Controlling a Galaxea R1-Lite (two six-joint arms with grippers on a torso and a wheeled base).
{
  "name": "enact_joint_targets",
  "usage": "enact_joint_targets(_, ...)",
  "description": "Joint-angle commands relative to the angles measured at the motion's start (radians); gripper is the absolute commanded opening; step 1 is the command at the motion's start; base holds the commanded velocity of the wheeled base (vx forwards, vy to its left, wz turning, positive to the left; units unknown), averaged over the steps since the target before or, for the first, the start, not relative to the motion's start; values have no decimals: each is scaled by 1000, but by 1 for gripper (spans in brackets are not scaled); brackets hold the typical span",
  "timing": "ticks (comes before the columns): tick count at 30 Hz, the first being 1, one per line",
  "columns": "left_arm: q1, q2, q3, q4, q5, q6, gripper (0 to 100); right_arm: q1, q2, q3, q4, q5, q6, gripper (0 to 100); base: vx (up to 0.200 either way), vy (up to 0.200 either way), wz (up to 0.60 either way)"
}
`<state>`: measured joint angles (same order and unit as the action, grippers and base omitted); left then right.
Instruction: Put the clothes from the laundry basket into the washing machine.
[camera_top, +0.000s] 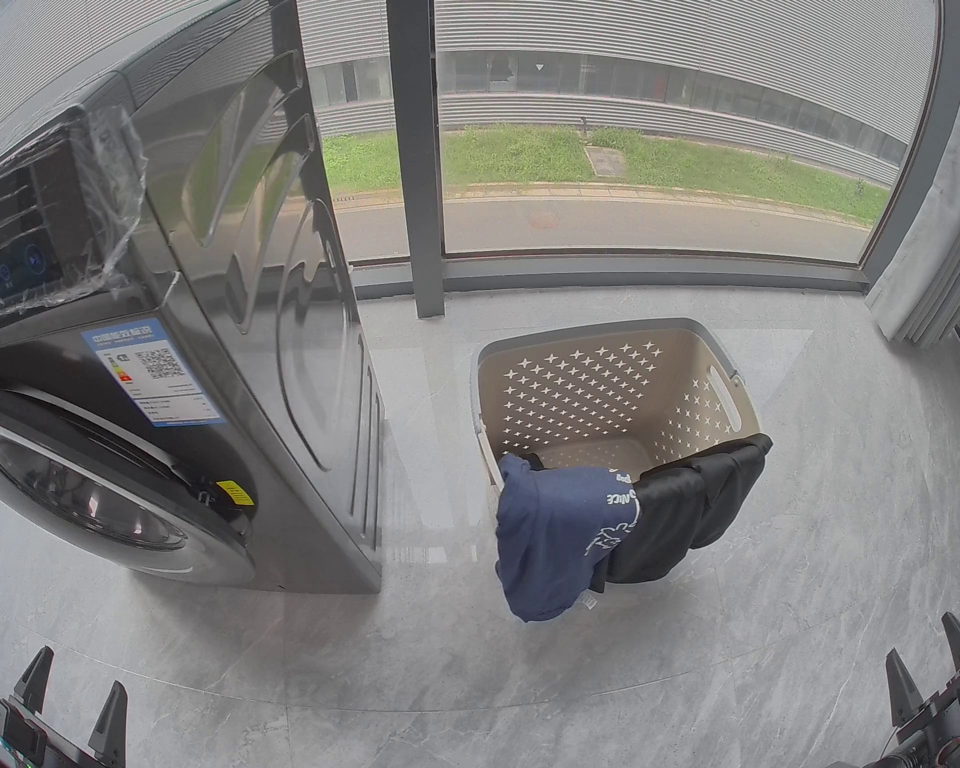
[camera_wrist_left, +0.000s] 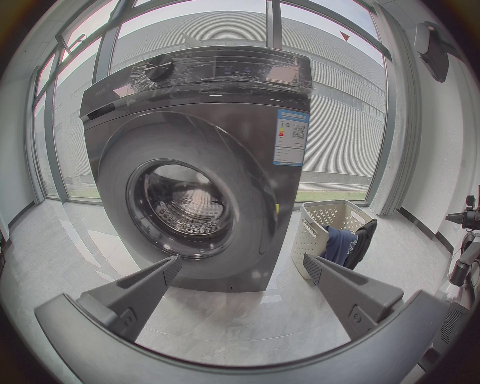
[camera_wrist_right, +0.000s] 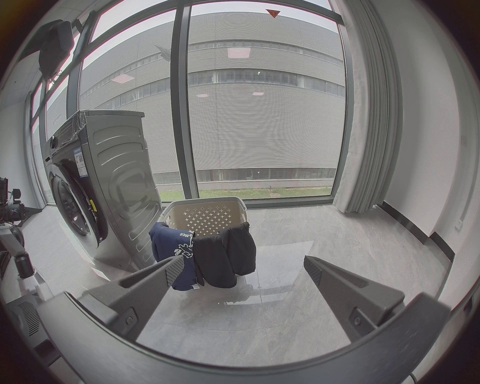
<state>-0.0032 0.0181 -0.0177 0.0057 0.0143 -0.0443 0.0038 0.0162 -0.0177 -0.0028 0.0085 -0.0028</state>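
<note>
Laundry corner of a bare, glass-walled room.
A washer (camera_wrist_left: 195, 165), plastic film (camera_top: 100, 190) on its panel, stood on a pale tiled floor (camera_top: 620, 670) beside a basket (camera_top: 600, 330) of clothes (camera_top: 560, 530); tall windows (camera_top: 415, 150) faced grass (camera_top: 520, 155), a road (camera_top: 600, 225) and a grey building (camera_top: 650, 60), a curtain (camera_top: 915, 270) at one side.

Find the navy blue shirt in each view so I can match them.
Head view: the navy blue shirt hangs right of centre over the laundry basket's near rim, left of the black garment.
Left wrist view: the shirt hangs on the basket rim, beside the washing machine.
Right wrist view: the shirt hangs on the basket's rim, machine side.
Shared landmark: the basket.
</note>
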Motion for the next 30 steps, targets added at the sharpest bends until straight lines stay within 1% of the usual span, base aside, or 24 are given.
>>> enact_joint_targets(1, -1, -12, 15, 0, 0, 0, 100, 1, -16, 18, 0, -1, 0, 100, 0, 200, 0)
enact_joint_targets(17, 0, -12, 15, 0, 0, 0, 100, 1, -16, 16, 1, 1, 0, 100, 0, 200, 0)
enact_joint_targets(26, -1, -12, 15, 0, 0, 0, 100, 1, -16, 18, 0, 1, 0, 100, 0, 0, 0)
enact_joint_targets(30, 0, -12, 15, 0, 0, -2, 100, 1, -16, 18, 0, 1, 0, 100, -200, 0, 0)
